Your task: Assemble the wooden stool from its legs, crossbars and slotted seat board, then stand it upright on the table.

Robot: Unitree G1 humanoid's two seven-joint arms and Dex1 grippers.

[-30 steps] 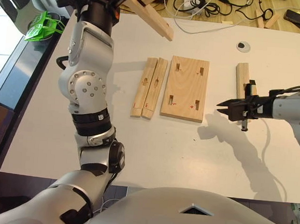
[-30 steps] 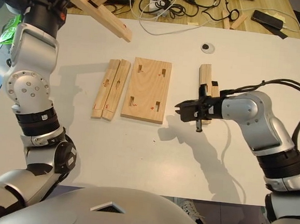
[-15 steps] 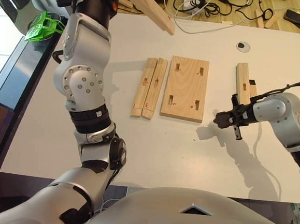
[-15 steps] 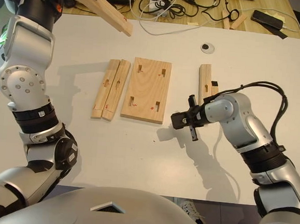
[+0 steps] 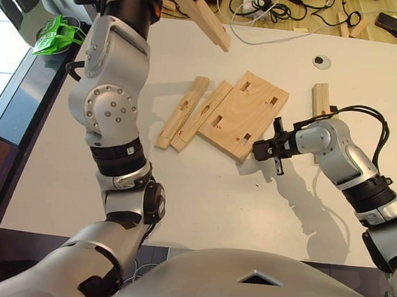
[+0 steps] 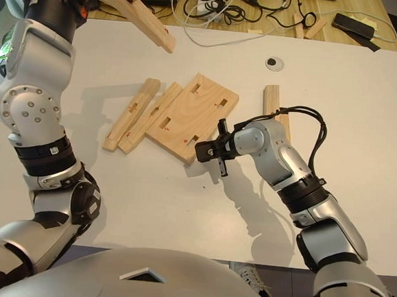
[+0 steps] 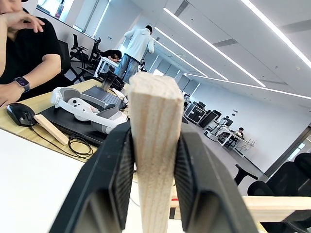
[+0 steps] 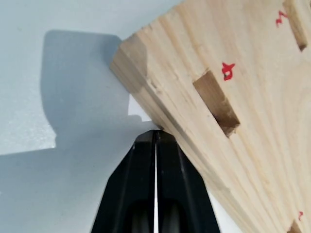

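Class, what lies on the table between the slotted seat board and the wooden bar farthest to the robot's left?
A second slotted wooden bar lies between the seat board and the outer bar, as the left eye view shows.

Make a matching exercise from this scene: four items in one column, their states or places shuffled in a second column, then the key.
Column 1
1. slotted seat board
2. single leg
3. leg-and-crossbar frame
4. right end effector

Column 2
A. shut, tip against the seat board's edge
B. clamped in the left end effector
C. lies flat at an angle, slots facing up
D. lies beside a crossbar, to the robot's right of the board

Pairs: 1-C, 2-D, 3-B, 4-A
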